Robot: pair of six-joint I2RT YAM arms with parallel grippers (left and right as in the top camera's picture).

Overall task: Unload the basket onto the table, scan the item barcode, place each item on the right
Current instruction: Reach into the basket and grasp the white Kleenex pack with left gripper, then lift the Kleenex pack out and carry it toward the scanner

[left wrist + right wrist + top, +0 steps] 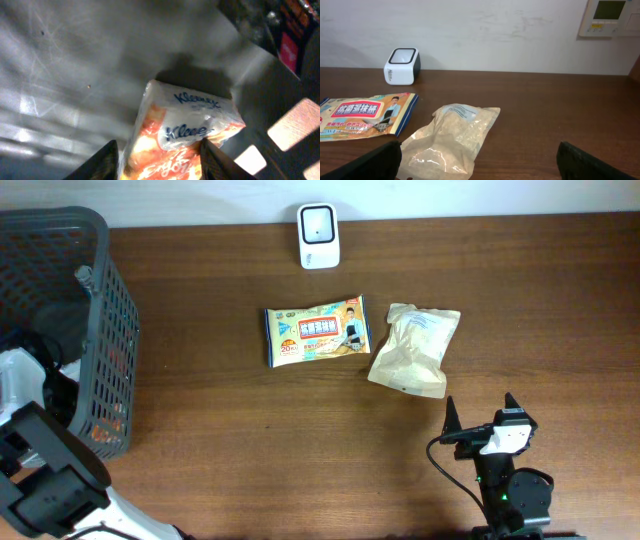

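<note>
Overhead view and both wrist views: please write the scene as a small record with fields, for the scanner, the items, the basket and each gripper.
scanner: white barcode scanner, at the far edge of the table, nothing held at it
items on table: wipes packet lying flat; beige pouch beside it on the right
basket: dark mesh basket at the left end
left gripper: inside the basket, fingers closing around a Kleenex pack
right gripper: open, empty, on the near side of the beige pouch
</note>
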